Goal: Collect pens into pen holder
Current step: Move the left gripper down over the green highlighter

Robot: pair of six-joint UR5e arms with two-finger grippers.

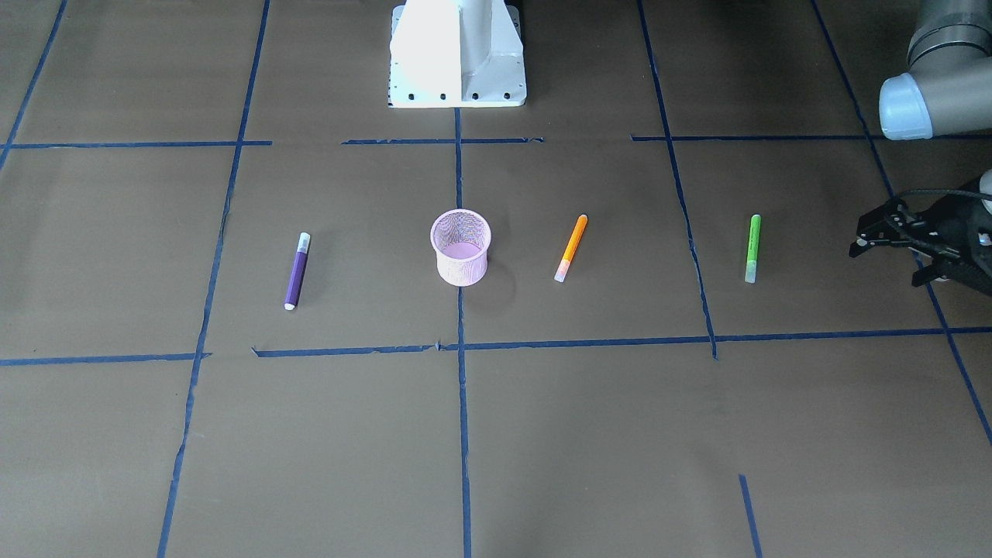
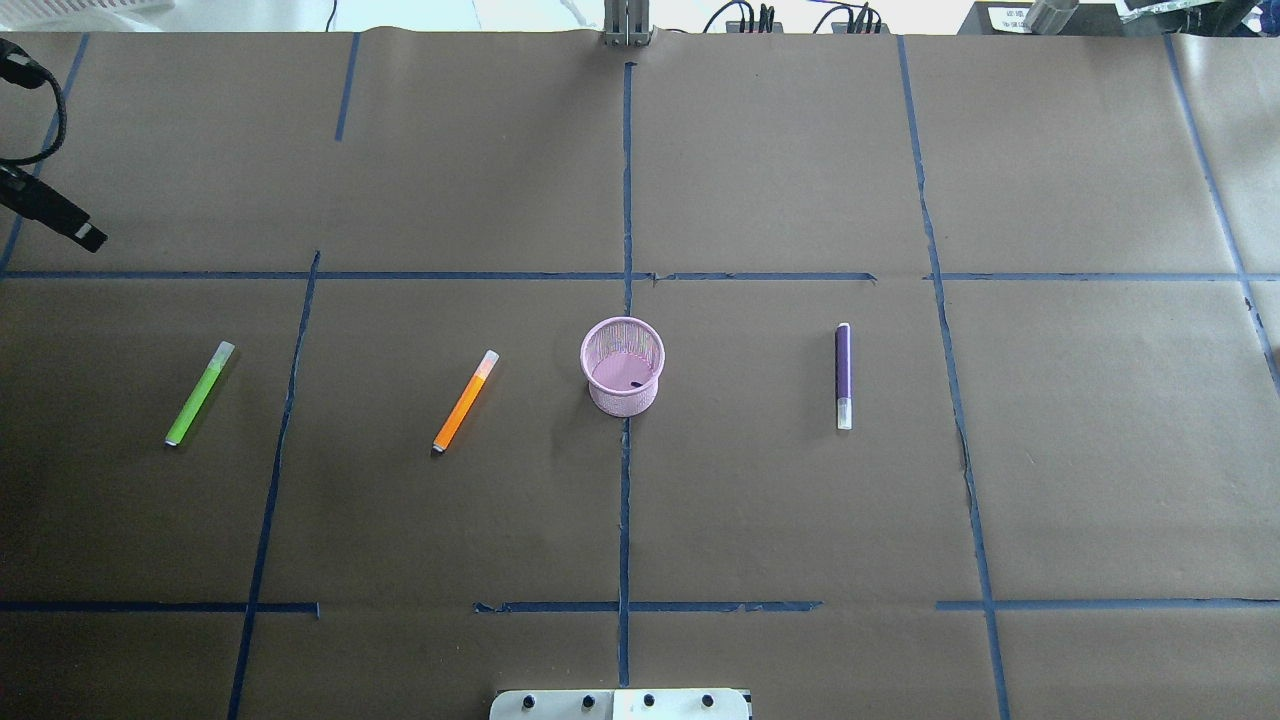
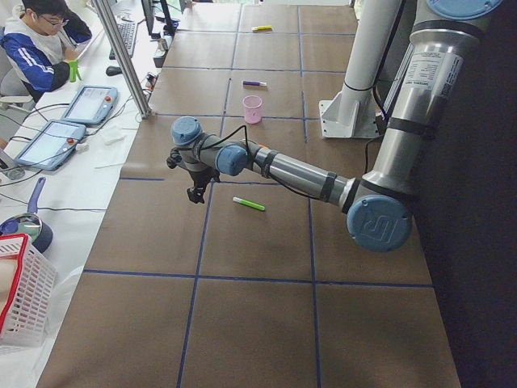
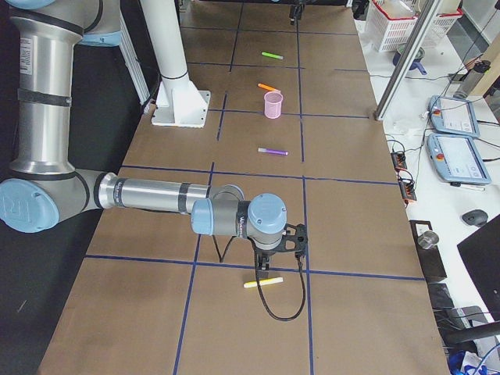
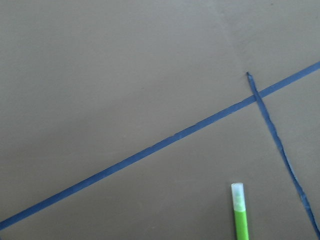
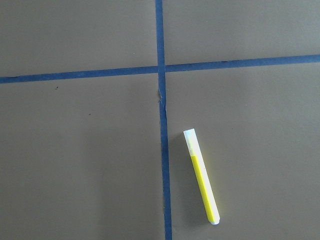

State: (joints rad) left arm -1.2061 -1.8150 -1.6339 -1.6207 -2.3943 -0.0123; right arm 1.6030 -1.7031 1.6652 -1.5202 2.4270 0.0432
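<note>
Okay, pen holder [image 2: 622, 365] stands upright mid-counter [image 2: 800, 520], on a blue tape line [image 2: 626, 200]. The orange pen [image 2: 465, 400] lies flat just left of it, the green pen [image 2: 199, 393] farther left, and the purple pen [image 2: 843, 376] to the right, all three apart from the holder. At the left end the left claw [image 1: 864, 236] hovers beyond the green pen without touching it; its fingers are spread wide. At the right end the right claw [image 4: 267, 264] points down over a yellow pen [image 6: 201, 176] lying beside a tape line; its fingers are spread wide too.
</note>
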